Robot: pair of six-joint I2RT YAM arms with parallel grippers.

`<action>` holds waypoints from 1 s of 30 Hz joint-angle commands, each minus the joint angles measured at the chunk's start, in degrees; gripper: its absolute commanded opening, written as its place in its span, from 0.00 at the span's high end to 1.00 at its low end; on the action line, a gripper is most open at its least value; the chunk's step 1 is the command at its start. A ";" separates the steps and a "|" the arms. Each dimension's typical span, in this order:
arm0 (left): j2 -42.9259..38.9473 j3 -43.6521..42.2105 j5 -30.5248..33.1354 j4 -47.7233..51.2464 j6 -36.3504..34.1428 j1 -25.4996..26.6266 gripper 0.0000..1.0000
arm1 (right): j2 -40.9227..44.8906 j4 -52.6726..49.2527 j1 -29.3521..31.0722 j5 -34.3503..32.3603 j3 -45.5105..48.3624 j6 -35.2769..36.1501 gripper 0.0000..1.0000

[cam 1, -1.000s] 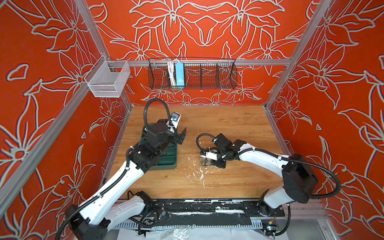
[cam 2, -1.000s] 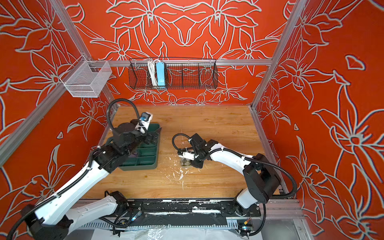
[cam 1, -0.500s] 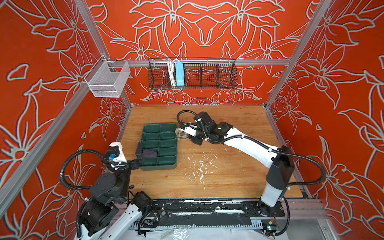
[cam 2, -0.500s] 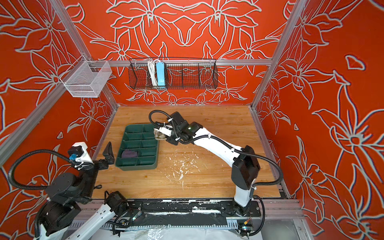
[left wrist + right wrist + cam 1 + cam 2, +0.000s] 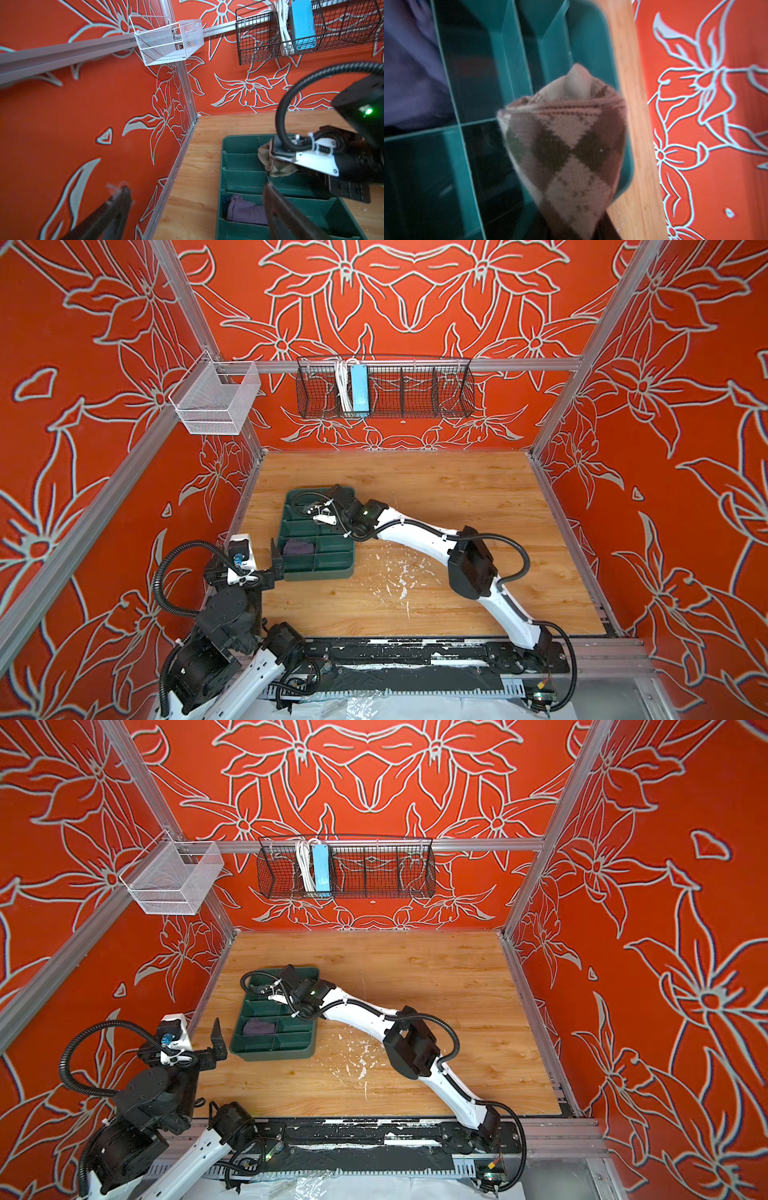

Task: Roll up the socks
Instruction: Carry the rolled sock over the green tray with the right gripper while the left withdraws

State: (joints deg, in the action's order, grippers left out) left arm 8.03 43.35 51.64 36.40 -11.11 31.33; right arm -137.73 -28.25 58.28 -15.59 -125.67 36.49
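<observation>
Red floral walls enclose one wooden surface [image 5: 436, 497].

Item 1, far left: one white mesh basket [image 5: 216, 400], wall-hung, appears empty.

Item 2: left gripper [image 5: 274, 562], one, parked near the surface's left edge just beside the tray; fingers [image 5: 217, 1038] spread wide, holding nothing. Judged to be drawn back to leave room for the other arm.

Item 3: one green tray [image 5: 328, 568] with divided compartments, at the left of the surface.

Item 4: socks, two. Purple sock [image 5: 298, 548], bundled, lies in a left compartment toward the near end, apparently stowed there as finished. Argyle sock [image 5: 566, 149], rolled into a tight bundle, is pinched in the fingers of the right gripper [image 5: 309, 510], held over the tray's far compartments; likely about to be set down.

Item 5: one black wire basket [image 5: 415, 387] on the back wall, holding one blue box [image 5: 359, 387] and white cable.
</observation>
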 commanded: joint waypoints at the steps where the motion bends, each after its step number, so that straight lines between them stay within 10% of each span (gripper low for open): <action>1: -0.91 -0.11 1.36 -0.63 -1.66 -0.13 0.03 | 0.47 0.20 0.08 -4.52 1.51 4.21 1.00; 21: 5.97 -0.58 -3.19 -5.84 -5.55 -0.13 0.03 | 18.35 -11.54 -6.49 3.08 30.80 5.92 1.00; 30: 15.10 2.98 -6.59 -2.48 2.07 -0.13 0.03 | 15.32 -33.77 -8.46 4.75 20.38 -2.23 1.00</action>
State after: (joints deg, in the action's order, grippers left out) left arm 21.69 44.66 46.52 33.04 -12.58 31.33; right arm -119.50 -46.68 49.74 -12.80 -102.00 38.68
